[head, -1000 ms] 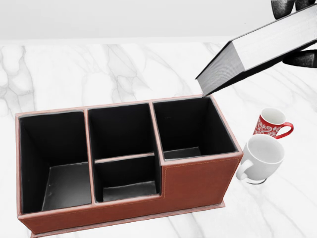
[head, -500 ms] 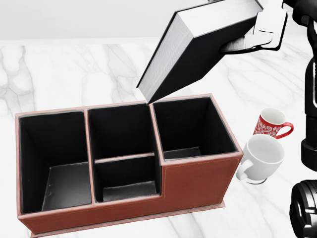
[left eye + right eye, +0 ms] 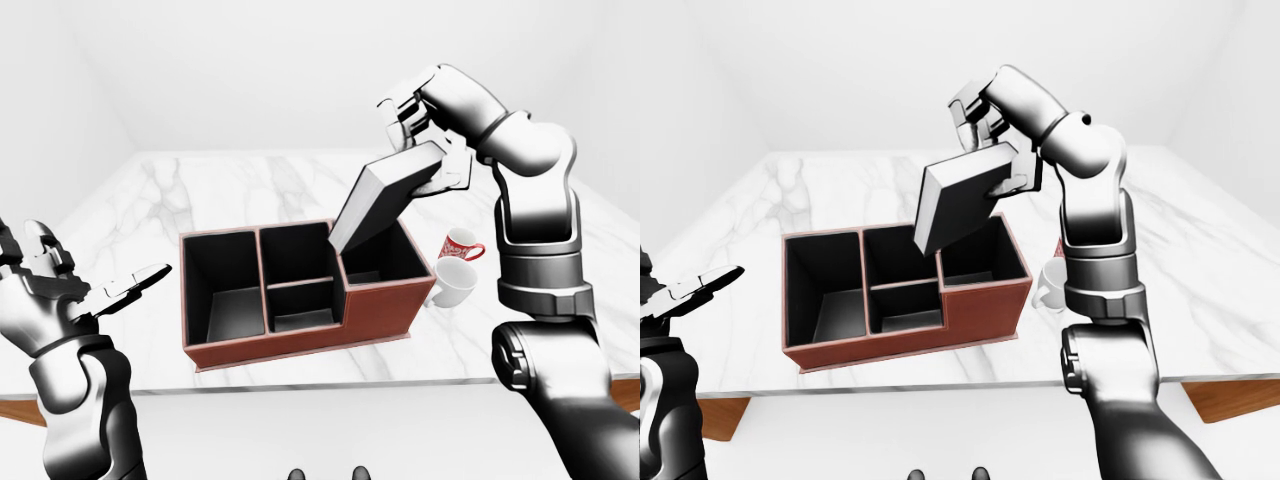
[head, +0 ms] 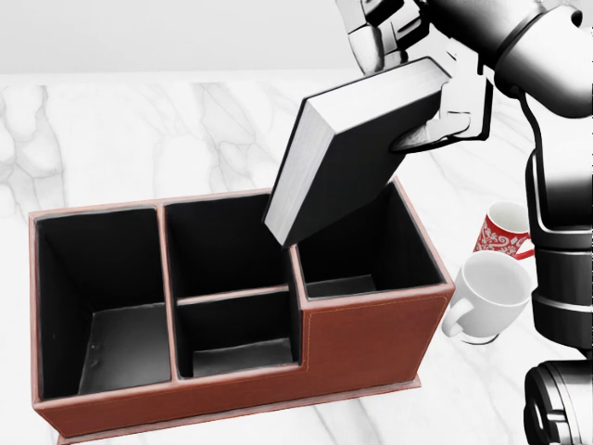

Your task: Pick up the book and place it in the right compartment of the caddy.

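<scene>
The black book with white page edges hangs tilted, its lower corner at the top of the wall between the caddy's middle and right compartments. My right hand is shut on the book's upper end. The brown caddy with black lining stands on the marble table; its right compartment is empty. My left hand is open and empty, held off the table's left edge in the left-eye view.
A white mug and a red patterned mug stand just right of the caddy. My right arm comes down the right side of the head view. The caddy's left and middle compartments are empty.
My right hand has swung the book leftward and down, from high at the right to over the caddy's right divider. The arm has come into the head view. The caddy and mugs have not moved.
</scene>
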Robot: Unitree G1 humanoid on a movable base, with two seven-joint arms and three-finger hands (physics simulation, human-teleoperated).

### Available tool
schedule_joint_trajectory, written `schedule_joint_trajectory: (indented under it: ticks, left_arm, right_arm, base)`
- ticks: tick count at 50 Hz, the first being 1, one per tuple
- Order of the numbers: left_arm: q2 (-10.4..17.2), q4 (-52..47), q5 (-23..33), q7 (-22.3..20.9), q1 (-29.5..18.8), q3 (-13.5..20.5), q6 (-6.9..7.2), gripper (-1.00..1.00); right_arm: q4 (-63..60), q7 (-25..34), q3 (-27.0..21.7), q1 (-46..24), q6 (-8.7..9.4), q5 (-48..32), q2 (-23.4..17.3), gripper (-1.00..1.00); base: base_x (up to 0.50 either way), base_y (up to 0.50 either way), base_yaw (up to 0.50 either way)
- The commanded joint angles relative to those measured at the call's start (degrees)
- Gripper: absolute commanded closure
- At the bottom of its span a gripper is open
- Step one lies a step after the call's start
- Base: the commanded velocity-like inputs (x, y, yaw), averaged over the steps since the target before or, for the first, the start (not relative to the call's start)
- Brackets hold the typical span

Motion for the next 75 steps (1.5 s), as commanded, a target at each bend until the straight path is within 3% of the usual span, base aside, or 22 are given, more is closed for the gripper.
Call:
schedule_joint_trajectory:
  ticks: [1, 35, 75]
  left_arm:
    - [0.0, 0.4, 0.2, 0.0, -0.1, -0.1, 0.0, -1.0]
    - [-0.1, 0.2, 0.4, 0.1, 0.1, -0.4, 0.0, -1.0]
    - [0.0, 0.4, 0.3, 0.0, 0.0, -0.3, 0.0, -1.0]
  right_arm:
    - [0.0, 0.0, -0.9, 1.4, 0.0, -2.2, 0.4, 1.0]
    - [2.6, 0.0, -2.3, 1.6, 0.0, -4.0, -2.4, 1.0]
    - [7.0, -0.1, -2.2, 5.5, 0.0, -3.3, -1.0, 1.0]
  base:
    - [0.0, 0.0, 0.0]
    - [0.0, 0.0, 0.0]
    - [0.0, 0.0, 0.0]
